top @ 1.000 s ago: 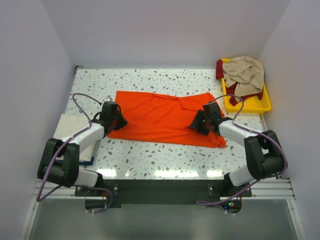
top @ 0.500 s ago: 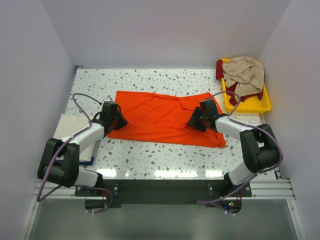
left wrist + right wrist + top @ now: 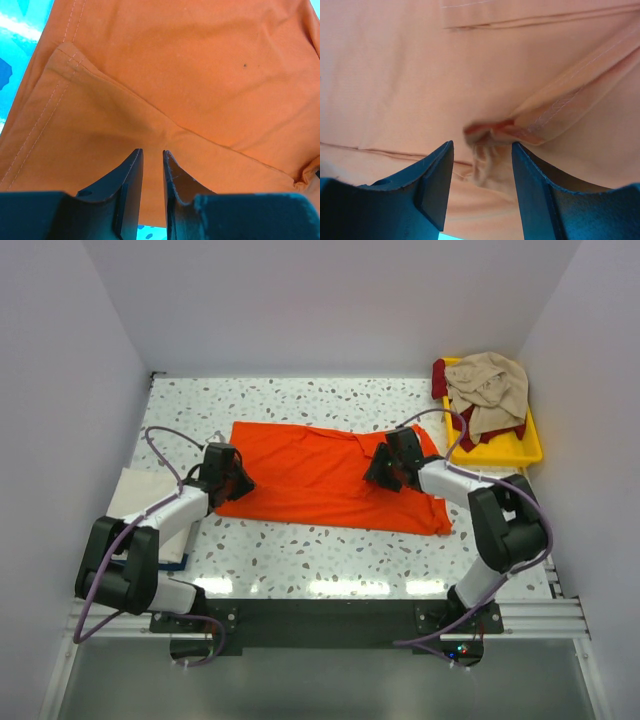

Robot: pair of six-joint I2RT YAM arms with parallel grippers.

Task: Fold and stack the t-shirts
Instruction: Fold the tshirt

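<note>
Left claw: pressed to a slit, nothing between its tips, just above the orange t-shirt.
Right claw: apart, straddling a raised pucker of the shirt.
Handling: light and limp, likely to slide on the desk; pinch hems, both layers.

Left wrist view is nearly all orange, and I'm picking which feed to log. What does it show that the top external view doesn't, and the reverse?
Only left wrist: hem stitching and a diagonal fold edge on the orange t-shirt. Only top external: the yellow tray holding a beige t-shirt and a dark red t-shirt, plus the right gripper. Both: the orange t-shirt and the left gripper.
</note>
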